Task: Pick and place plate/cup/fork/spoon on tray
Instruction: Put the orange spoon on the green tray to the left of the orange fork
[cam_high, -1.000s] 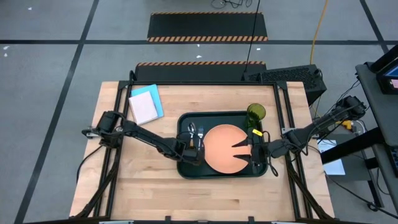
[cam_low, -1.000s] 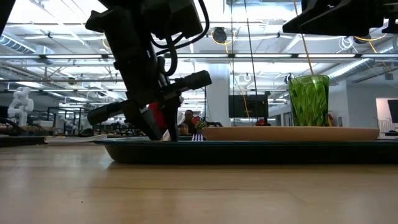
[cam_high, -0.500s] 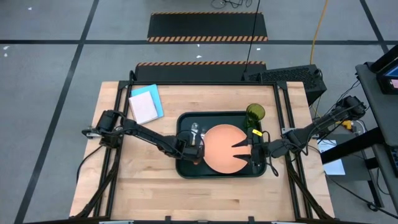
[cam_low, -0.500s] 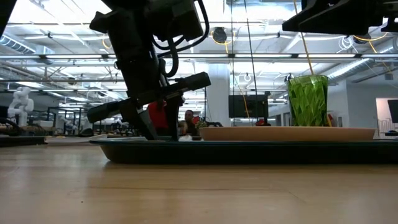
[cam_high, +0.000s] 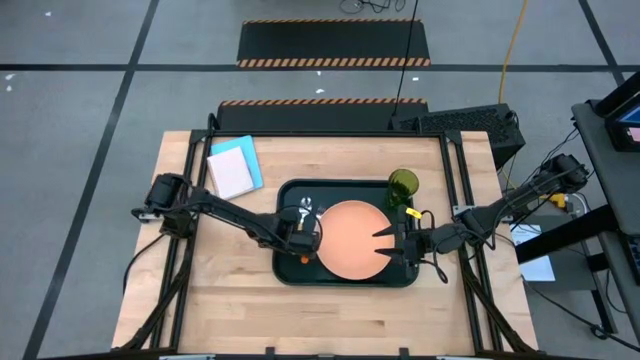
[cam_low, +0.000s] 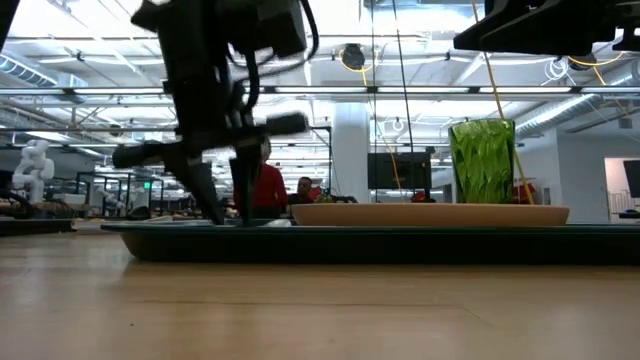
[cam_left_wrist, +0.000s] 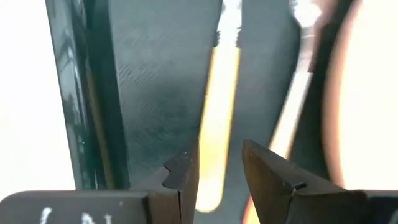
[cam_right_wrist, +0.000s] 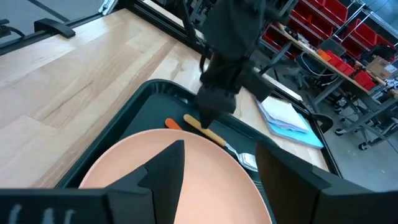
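Fork (cam_left_wrist: 214, 118) between left gripper (cam_left_wrist: 217, 171) fingers (high view hides it).

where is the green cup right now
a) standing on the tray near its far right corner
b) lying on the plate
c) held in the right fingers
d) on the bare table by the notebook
a: the cup stands upright inside the tray at its far right corner, just beyond the plate, with neither arm touching it.

2 dark arms (cam_high: 235, 215) (black cables)
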